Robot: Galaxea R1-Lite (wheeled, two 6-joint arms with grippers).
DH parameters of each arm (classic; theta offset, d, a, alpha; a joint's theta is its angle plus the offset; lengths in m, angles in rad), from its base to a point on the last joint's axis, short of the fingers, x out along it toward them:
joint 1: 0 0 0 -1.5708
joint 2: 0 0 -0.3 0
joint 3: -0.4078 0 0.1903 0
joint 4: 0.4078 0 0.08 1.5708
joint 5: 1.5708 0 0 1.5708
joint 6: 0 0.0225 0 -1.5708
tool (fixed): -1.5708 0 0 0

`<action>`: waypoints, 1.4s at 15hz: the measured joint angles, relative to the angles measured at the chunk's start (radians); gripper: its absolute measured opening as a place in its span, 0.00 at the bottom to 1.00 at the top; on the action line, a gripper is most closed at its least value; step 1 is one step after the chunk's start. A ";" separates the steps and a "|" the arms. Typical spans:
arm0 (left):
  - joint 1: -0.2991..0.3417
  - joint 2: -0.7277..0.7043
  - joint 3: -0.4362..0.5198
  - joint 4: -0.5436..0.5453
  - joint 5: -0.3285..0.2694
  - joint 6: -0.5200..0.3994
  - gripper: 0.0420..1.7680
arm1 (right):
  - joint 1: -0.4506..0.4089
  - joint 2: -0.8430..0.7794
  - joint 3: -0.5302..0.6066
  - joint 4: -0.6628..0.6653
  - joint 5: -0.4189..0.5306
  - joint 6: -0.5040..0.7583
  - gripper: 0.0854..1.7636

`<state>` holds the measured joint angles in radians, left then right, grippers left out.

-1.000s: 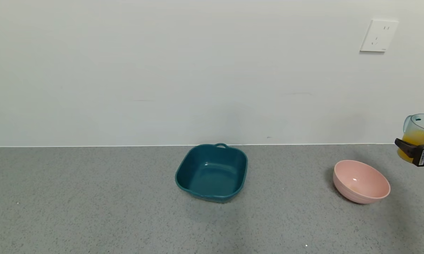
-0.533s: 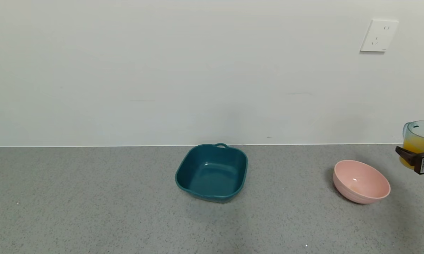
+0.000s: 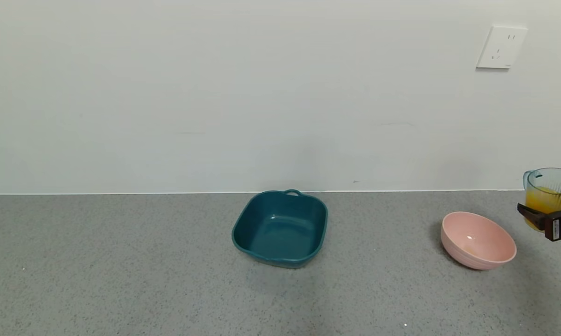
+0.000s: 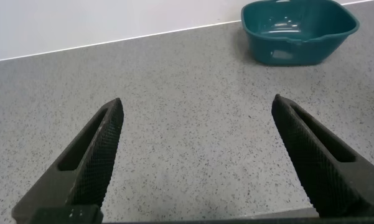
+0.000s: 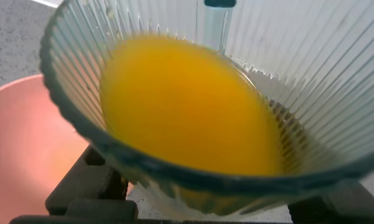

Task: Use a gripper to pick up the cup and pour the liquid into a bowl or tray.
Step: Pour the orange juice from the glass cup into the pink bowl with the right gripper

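Observation:
My right gripper (image 3: pixel 548 219) is shut on the cup (image 3: pixel 548 189), a translucent blue-green ribbed tumbler, at the far right edge of the head view. It holds the cup above the counter, just right of the pink bowl (image 3: pixel 477 240). The cup tilts a little toward the bowl. Orange liquid (image 3: pixel 543 200) fills its lower part. In the right wrist view the cup (image 5: pixel 336 81) and liquid (image 5: pixel 187 106) fill the frame, with the pink bowl (image 5: pixel 25 155) beside and below. My left gripper (image 4: pixel 196 162) is open and empty over bare counter.
A square dark teal tray (image 3: pixel 280 228) with a small handle stands mid-counter near the wall; it also shows in the left wrist view (image 4: pixel 299 28). A wall socket (image 3: pixel 501 47) is at the upper right. The grey counter (image 3: pixel 121 270) meets the white wall behind.
My right gripper has lowered the cup and shifted it slightly left toward the pink bowl. The cup now tilts a little. The bowl and tray have not moved.

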<state>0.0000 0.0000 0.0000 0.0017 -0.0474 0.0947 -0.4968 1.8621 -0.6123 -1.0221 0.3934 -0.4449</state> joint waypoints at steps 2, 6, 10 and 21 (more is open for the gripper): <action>0.000 0.000 0.000 0.000 0.001 0.000 0.97 | -0.002 0.006 -0.001 0.000 -0.002 -0.038 0.76; 0.000 0.000 0.000 0.000 0.000 0.000 0.97 | -0.004 0.016 -0.003 0.000 -0.004 -0.114 0.76; 0.000 0.000 0.000 0.000 0.000 0.000 0.97 | -0.006 0.031 -0.011 -0.001 -0.005 -0.164 0.76; 0.000 0.000 0.000 0.000 0.000 0.000 0.97 | 0.003 0.101 0.003 -0.147 -0.009 -0.262 0.76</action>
<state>0.0000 0.0000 0.0000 0.0017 -0.0470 0.0947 -0.4936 1.9632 -0.6094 -1.1689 0.3847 -0.7072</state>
